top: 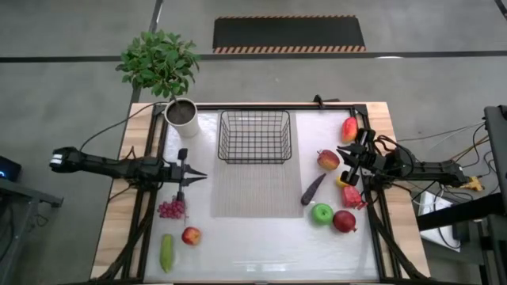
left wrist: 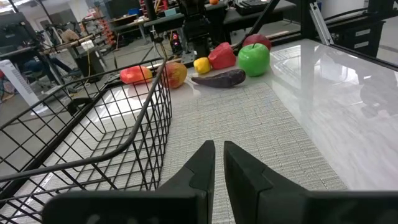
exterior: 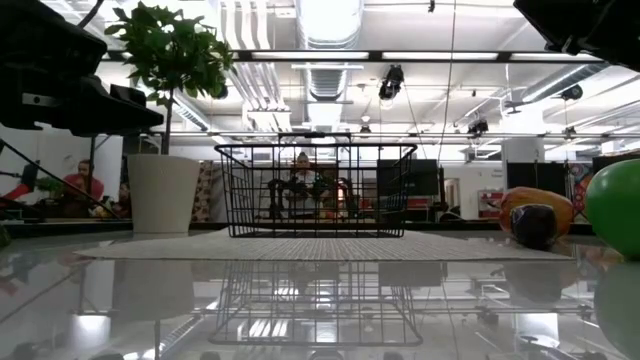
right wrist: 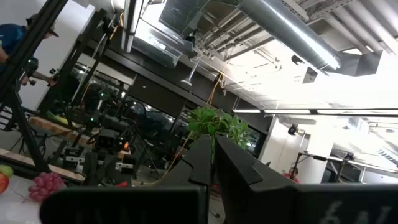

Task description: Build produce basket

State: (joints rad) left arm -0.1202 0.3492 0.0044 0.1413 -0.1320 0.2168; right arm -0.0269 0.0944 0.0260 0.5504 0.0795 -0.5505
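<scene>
From where I stand, nothing has gone into the basket (top: 253,136) yet; it sits bare at the back middle of the surface (top: 261,245), on the far edge of a grey woven mat (top: 257,190).

Nearest me, on the left, lie a green cucumber (top: 166,252), a red apple (top: 191,235) and a bunch of purple grapes (top: 172,209). The left claw (top: 198,177) hangs just beyond the grapes, its fingers (left wrist: 205,163) pinched almost together on nothing, aimed across the mat. I'd judge the grapes the awkward ones: a soft cluster could slip or shed from a narrow pinch, and a low swing could clip the basket's wire wall and shove it off the mat.

On the right the produce is crowded: a green apple (top: 322,212) and a dark red apple (top: 344,221) sit just beside each other, an eggplant (top: 313,188) lies slanted at the mat's edge, a red pepper (top: 352,196) and something yellow sit under the arm, another red apple (top: 328,160) is close by, and a mango (top: 348,127) lies farther back. The right claw (top: 342,165) hovers over this cluster, clenched and tipped upward. Coming down there, it could well nudge a neighbour, and round fruit on this glossy white top would likely roll.

Left of the basket stands a white pot (top: 181,115) with a leafy plant (top: 158,62). Behind it the room is a workshop with ceiling ducts, strip lights and benches, where a seated person (exterior: 80,185) shows far off.
</scene>
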